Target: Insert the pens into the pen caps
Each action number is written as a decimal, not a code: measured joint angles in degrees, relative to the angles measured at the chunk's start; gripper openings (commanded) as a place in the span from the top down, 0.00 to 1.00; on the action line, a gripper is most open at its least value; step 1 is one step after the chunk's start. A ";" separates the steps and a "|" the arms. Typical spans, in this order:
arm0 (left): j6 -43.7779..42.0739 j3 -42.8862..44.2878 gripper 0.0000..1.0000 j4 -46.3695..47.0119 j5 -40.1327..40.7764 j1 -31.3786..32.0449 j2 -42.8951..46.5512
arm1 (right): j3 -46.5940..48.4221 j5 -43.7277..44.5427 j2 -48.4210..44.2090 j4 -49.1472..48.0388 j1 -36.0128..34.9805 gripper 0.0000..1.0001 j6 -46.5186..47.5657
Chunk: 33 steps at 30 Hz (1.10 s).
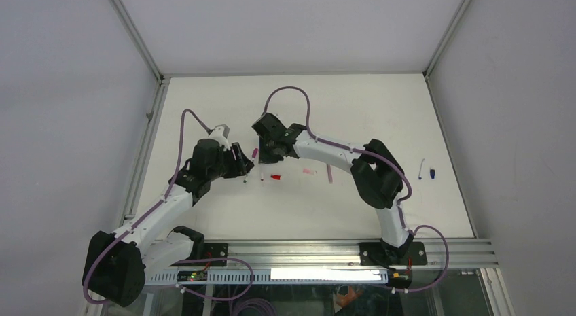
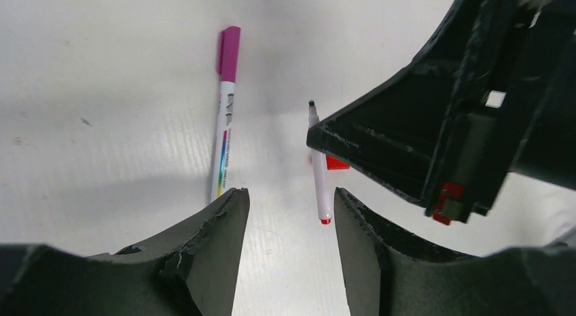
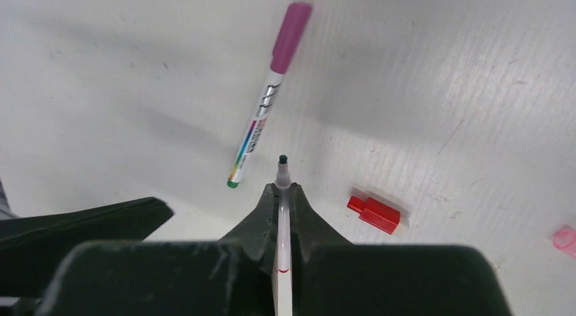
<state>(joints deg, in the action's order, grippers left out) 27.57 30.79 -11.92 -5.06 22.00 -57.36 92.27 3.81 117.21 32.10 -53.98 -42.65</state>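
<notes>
The right gripper (image 3: 283, 192) clamps an uncapped pen (image 3: 282, 170), its barrel mostly in view. The red cap (image 3: 373, 214) lies nearby. The left gripper (image 2: 289, 199) is spread, holding nothing. White table (image 1: 353, 105), grey walls (image 1: 68, 92).

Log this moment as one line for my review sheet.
right hand shut on uncapped pen | left hand open by pen's rear end | red cap lying loose nearby | magenta-capped pen lying aside

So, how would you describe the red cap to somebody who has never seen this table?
Find the middle of the white table. There, beside the uncapped pen in the right arm's jaws, lies the red cap: short, solid red, unlike the paler pink cap nearby.
</notes>
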 measured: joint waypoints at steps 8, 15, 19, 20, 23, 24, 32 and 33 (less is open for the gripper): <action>1.38 -3.45 0.46 5.60 -6.86 0.00 0.02 | -2.19 1.99 -5.31 -3.10 0.22 1.00 1.25; 3.28 -3.63 0.46 12.24 -11.98 0.00 -1.86 | -3.30 3.08 -7.10 -4.42 0.46 1.00 2.10; 4.39 -3.82 0.46 15.28 -13.62 0.00 -4.09 | -3.74 3.21 -7.96 -4.96 0.52 1.00 2.10; 4.57 -3.87 0.47 15.58 -13.75 0.00 -4.52 | -3.89 3.26 -8.13 -5.22 0.52 1.00 2.10; 4.92 -3.96 0.47 16.68 -14.47 0.00 -6.34 | -4.04 3.28 -8.50 -5.33 0.52 1.00 2.10; 4.98 -3.98 0.47 17.03 -14.60 0.00 -6.84 | -4.04 3.26 -8.63 -5.40 0.52 1.00 2.10; 5.57 -4.31 0.49 19.98 -14.97 0.00 -8.87 | -4.98 3.17 -9.35 -6.16 0.52 1.00 2.05; 5.70 -4.31 0.50 20.41 -15.02 0.00 -9.11 | -5.03 3.06 -9.35 -6.16 0.52 1.00 2.03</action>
<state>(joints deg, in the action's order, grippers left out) 33.28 26.48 8.49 -20.08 22.00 -66.48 87.24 6.87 107.85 25.93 -53.45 -40.62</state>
